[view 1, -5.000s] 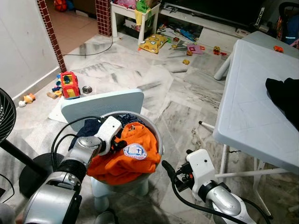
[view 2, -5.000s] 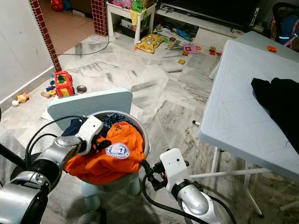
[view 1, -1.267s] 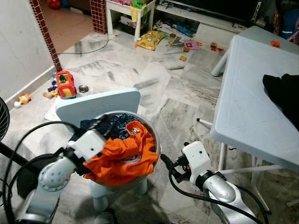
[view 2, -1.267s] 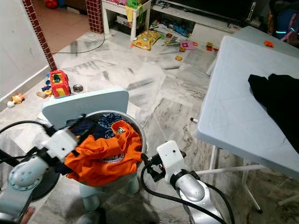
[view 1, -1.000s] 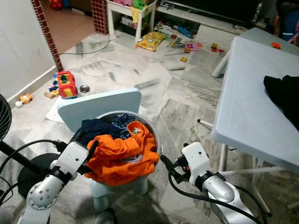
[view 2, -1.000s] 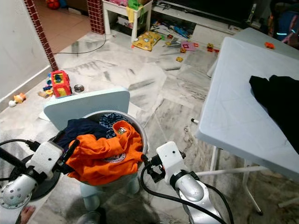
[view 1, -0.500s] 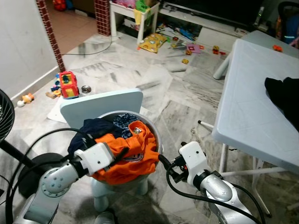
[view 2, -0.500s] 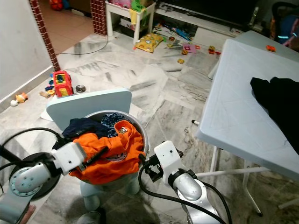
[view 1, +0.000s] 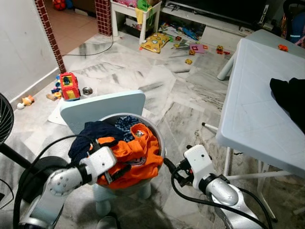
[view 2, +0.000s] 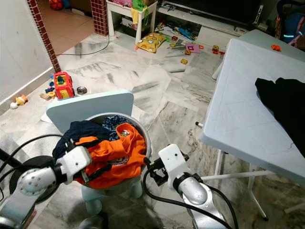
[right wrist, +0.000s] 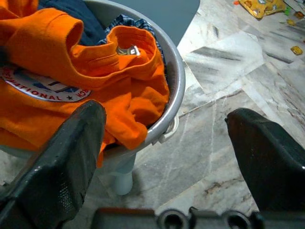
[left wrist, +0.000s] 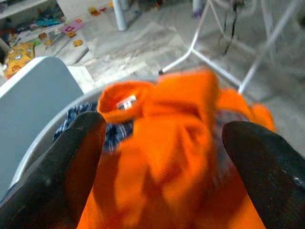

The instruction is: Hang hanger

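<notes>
The left gripper (view 1: 116,172), fingers spread, presses into the orange shirt (view 1: 136,157) heaped in the basin (view 2: 145,140); no cloth is pinched between them. No hanger can be made out. The right gripper (view 1: 170,170), also spread and empty, hovers just beside the basin's rim. The right wrist view shows the shirt's printed badge (right wrist: 40,85) and collar label; the eye views add the chair (view 1: 102,107) behind the basin and the table (view 1: 252,105) with dark clothing (view 1: 289,98).
</notes>
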{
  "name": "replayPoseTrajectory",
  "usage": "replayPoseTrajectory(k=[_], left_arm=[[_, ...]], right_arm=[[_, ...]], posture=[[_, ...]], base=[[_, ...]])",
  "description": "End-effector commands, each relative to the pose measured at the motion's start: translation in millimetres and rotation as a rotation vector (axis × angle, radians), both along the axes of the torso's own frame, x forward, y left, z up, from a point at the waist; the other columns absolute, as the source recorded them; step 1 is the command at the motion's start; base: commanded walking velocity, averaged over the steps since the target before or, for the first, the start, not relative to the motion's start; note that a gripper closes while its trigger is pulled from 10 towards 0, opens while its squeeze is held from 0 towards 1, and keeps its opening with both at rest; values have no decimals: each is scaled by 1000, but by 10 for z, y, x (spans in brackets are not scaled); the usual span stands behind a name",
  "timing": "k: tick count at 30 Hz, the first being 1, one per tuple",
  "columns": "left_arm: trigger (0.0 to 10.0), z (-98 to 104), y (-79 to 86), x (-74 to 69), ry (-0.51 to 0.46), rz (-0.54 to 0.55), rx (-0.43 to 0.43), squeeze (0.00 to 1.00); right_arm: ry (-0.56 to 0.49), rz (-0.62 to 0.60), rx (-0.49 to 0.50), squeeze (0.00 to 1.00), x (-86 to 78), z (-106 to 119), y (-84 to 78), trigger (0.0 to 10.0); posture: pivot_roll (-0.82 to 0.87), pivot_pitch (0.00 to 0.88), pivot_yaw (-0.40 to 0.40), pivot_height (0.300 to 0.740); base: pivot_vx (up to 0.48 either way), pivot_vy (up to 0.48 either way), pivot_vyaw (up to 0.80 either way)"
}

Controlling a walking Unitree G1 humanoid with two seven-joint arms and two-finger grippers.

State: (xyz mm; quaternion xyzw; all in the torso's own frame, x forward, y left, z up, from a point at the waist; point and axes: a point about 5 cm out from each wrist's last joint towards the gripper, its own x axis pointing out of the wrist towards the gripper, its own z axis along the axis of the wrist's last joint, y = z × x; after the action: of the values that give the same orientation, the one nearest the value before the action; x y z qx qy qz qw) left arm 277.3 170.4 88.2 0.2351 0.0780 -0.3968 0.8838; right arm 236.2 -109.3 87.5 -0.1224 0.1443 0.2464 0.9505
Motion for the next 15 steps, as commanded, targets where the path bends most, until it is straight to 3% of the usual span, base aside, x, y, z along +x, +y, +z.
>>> replayPoseTrajectory(k=[1, 7, 15], left_arm=[[10000, 27, -9, 42, 22, 6, -29, 0], [10000, 233, -94, 184, 68, -27, -78, 0], [10000, 50, -86, 147, 294, -56, -81, 0]], right_arm=[[5, -2, -15, 0, -5, -17, -30, 10000], [8, -15, -19, 0, -29, -25, -62, 10000], [12, -11, -16, 0, -44, -37, -20, 10000]], posture=[[125, 119, -130, 740], [116, 120, -118, 740], [115, 119, -111, 740]], base=[[0, 0, 0], [0, 0, 0], [0, 0, 0]])
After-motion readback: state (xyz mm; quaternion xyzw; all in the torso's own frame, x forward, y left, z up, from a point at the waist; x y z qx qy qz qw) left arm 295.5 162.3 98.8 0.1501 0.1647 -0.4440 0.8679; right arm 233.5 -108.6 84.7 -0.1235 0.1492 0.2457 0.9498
